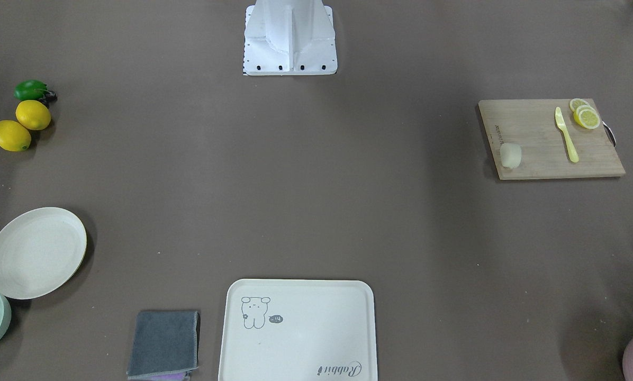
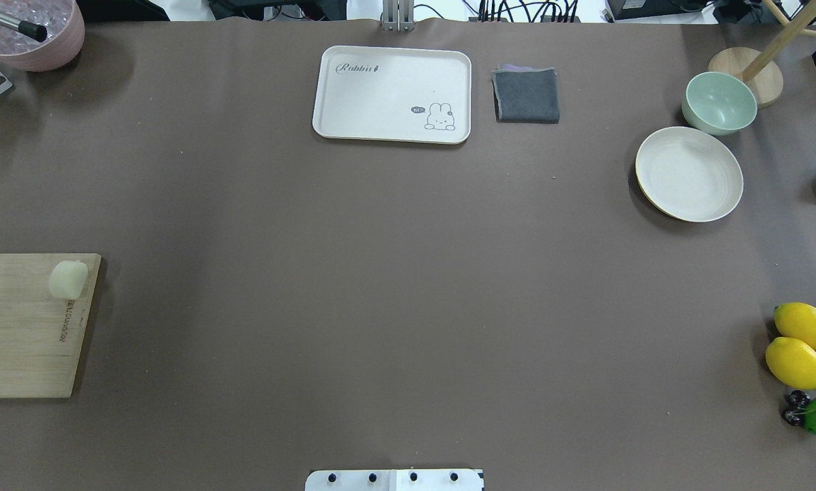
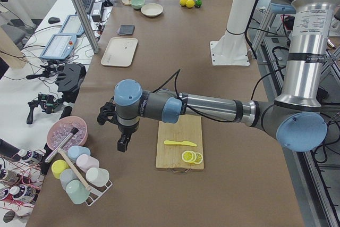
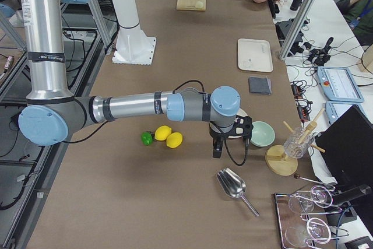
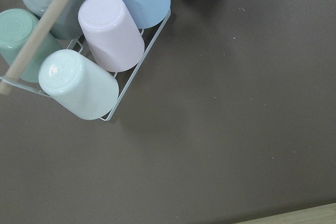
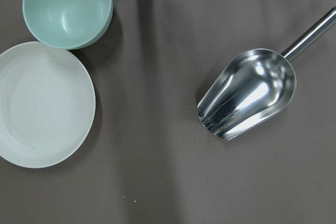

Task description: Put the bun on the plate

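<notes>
here's the cutting board (image 1: 539, 153), and the bun (image 1: 511, 155) sits right on it, at the corner toward the table's middle and away from the robot base, beside the board's printed lettering. nothing is touching the bun. on the board's other half lies a yellow knife (image 1: 566, 134), apart from the bun, with lemon slices (image 1: 586, 115) stacked at the opposite corner.

the plate (image 1: 36, 252) is well apart from the board, at the far end of the table, with nothing on it. a pale green bowl (image 2: 719, 102) sits just beside it. the rabbit-drawing tray (image 2: 392, 94) and a folded grey cloth (image 2: 526, 95) lie between board and plate, along the operators' edge.

the left gripper (image 3: 121, 146) hangs pointing down just off the board's edge, over bare table near a rack of pastel cups (image 5: 94, 51). it shows only in the side view, with its jaws wide open; nothing appears in its grasp.

the right gripper (image 4: 216, 151) hovers far from the board, near the plate, the bowl and a metal scoop (image 6: 247, 93). again only a side view catches it, with its jaws wide open too.
</notes>
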Available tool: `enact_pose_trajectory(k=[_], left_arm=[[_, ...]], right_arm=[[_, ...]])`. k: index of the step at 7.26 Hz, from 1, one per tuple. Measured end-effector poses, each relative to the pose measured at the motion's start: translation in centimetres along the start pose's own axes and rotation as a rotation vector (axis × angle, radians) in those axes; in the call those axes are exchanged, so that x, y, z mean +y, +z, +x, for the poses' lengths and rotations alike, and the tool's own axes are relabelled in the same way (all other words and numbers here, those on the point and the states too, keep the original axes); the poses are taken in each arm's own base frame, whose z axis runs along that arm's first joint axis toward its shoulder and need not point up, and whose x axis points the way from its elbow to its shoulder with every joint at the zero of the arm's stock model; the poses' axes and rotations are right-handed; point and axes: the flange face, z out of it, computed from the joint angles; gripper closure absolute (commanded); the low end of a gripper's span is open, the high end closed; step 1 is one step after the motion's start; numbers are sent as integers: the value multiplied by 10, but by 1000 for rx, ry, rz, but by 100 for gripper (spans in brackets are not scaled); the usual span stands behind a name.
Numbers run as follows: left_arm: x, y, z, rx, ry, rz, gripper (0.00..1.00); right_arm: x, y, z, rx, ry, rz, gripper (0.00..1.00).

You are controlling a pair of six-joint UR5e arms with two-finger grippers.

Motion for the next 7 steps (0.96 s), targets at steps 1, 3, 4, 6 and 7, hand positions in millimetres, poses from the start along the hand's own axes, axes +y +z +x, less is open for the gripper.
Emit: enact_pose_trajectory(k=[1, 3, 4, 6, 7], left_arm=[[-1, -2, 3, 0, 6, 6, 2], [-2, -9, 12, -2, -23, 27, 2], [-5, -11, 19, -3, -8, 57, 2], [3, 0, 23, 4, 35, 117, 2], [7, 7, 26, 11, 26, 138, 2]], right_arm=[[-1, 1, -3, -1, -7, -2, 0], [-11, 12, -29, -5, -58, -10, 0], [-16, 21, -45, -8, -76, 1, 0], [-26, 60, -73, -8, -69, 46, 0], [-32, 92, -85, -6, -53, 76, 0]])
